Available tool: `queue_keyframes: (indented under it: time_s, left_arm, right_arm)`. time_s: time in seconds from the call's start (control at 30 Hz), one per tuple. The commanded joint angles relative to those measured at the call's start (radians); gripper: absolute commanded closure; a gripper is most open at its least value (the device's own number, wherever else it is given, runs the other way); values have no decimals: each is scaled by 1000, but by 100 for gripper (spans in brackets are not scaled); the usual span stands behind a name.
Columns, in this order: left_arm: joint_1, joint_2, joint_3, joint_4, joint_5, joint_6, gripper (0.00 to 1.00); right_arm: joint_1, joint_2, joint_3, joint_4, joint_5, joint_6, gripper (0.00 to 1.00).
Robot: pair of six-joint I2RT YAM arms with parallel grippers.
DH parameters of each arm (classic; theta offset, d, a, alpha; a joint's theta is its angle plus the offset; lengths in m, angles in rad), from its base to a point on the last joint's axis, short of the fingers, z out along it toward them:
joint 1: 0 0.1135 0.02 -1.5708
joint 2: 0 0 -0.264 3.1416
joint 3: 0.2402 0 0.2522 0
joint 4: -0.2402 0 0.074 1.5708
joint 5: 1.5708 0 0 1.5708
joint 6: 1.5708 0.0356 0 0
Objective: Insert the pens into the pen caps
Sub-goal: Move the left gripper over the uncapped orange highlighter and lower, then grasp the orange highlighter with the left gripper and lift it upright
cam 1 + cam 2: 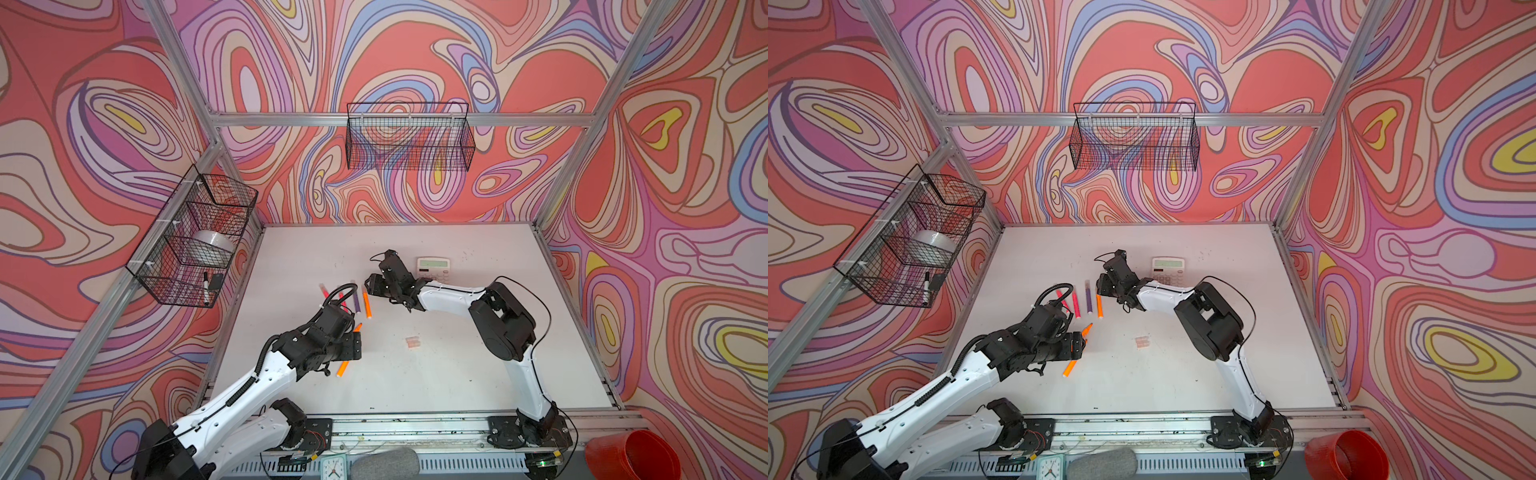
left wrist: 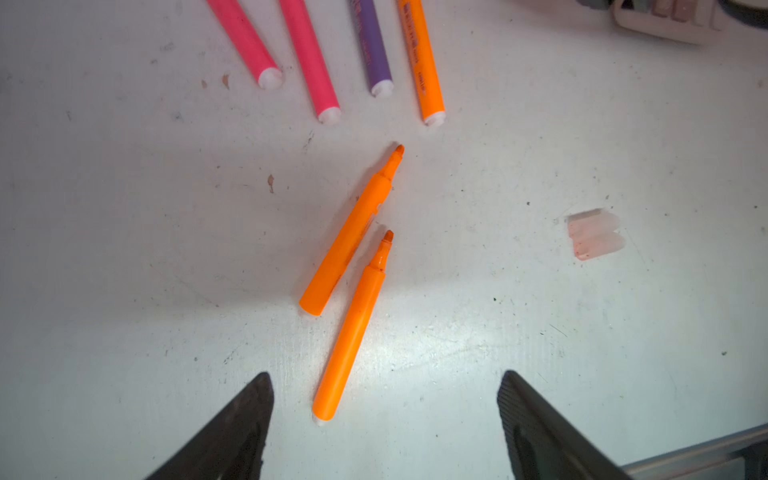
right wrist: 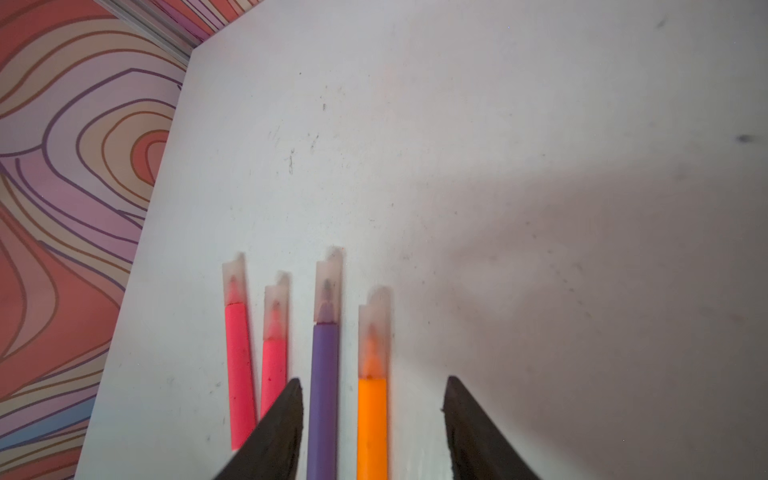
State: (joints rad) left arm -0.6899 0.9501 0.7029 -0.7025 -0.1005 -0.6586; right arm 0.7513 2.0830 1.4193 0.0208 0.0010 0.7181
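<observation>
Four capped pens lie in a row: two pink, one purple and one orange, each tip inside a pale cap. My right gripper hovers open above the purple and orange ones, holding nothing. Two uncapped orange pens lie on the white table; my left gripper stands open over the nearer one's blunt end. Two loose pen caps rest side by side near the table's middle.
A calculator sits behind the right arm. Wire baskets hang on the back wall and the left wall, the latter holding a tape roll and a black-and-white marker. A red bucket and a clock stand beyond the front rail.
</observation>
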Motion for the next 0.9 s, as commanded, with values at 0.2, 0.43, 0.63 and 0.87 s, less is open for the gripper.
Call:
queue_keyframes:
  time_s: [0.2,0.43,0.63,0.87]
  left_arm:
    - [-63,77,-47,4,-62,-35,24]
    - [-65,122,-98,76,-42,-33,28]
    - [-66,219,-106,123,-36,-45,33]
    - [-68,301,-105,163,-48,-54,43]
  right_arm:
    - [-3,-360,-386,131,71,-24,48]
    - [-3,-512,-560,153,95,1,49]
    - [-1,-602,-646,169,121,18,49]
    - [0,-606,-656,165,120,33,50]
